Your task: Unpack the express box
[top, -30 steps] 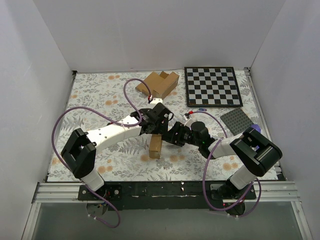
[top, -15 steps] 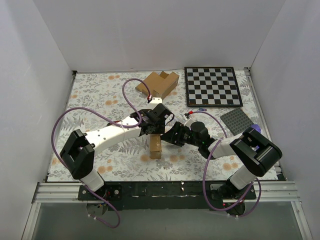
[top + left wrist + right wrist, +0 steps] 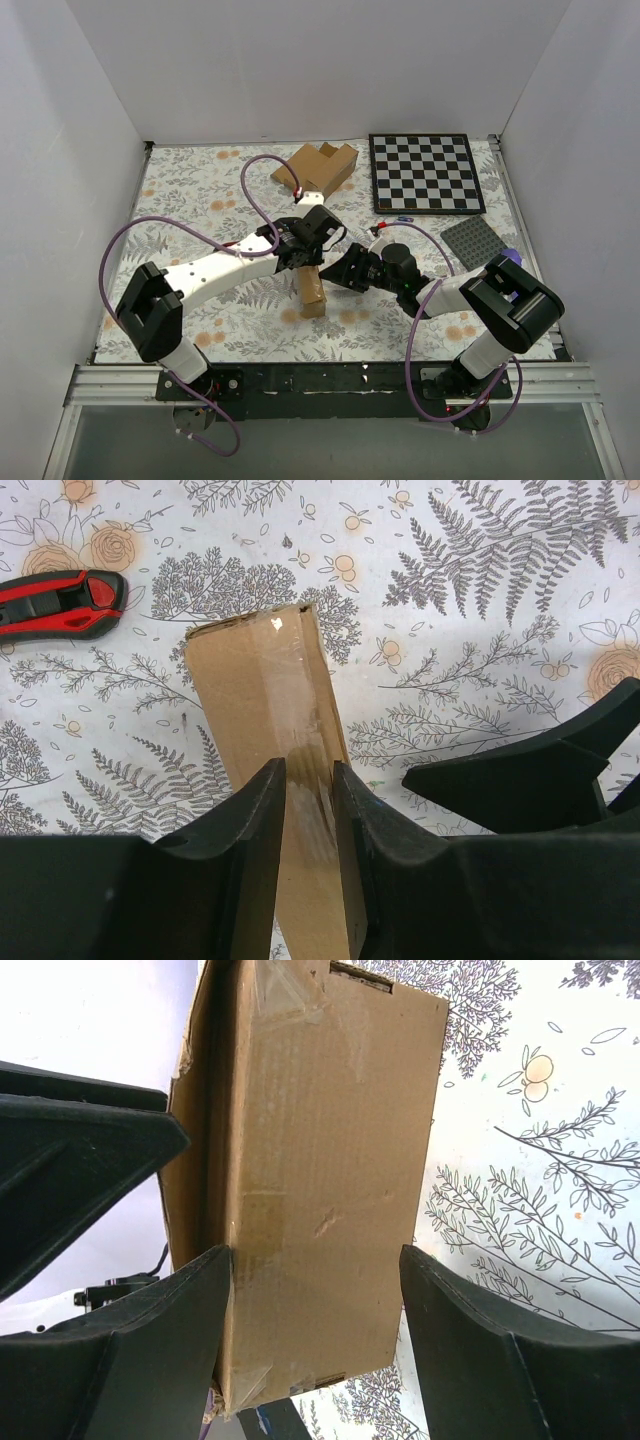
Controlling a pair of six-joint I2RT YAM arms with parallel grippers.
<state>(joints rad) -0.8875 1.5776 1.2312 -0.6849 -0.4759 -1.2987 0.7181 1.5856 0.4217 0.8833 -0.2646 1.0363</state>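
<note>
Near the middle of the flowered bench (image 3: 190, 190), between the two arms, the express box (image 3: 313, 293) is tipped up on edge. The right gripper (image 3: 315, 1252) grasps it across its broad body, one finger pressed to each side. The left gripper (image 3: 310, 770) is closing over its taped upper edge, no cardboard in the narrow gap. A red-and-black knife (image 3: 58, 604) lies near the box's far corner, apart from it

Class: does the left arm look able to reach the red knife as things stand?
Probably yes: the knife lies uncovered on the cloth near the express box at the left end effector.
</note>
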